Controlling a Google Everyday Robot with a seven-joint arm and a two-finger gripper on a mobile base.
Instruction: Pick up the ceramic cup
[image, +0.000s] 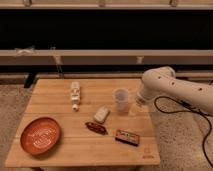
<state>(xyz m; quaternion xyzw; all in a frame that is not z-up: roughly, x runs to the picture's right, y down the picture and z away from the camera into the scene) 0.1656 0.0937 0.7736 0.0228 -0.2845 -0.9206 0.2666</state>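
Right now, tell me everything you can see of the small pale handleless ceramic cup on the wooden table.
The small pale whitish-grey ceramic cup is a handleless tumbler, tapered, wider at the open rim, smooth and plain. It stands upright on the light wooden table, in its right half, toward the back. The gripper hangs close beside it on its right; whether they touch cannot be told. A flat white block lies apart from it, nearer the front and left.

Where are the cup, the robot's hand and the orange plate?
ceramic cup (120, 101): camera view, on its side wall.
hand (134, 108): camera view, at its tip, just right of the cup.
orange plate (40, 135): camera view, on its bare middle.
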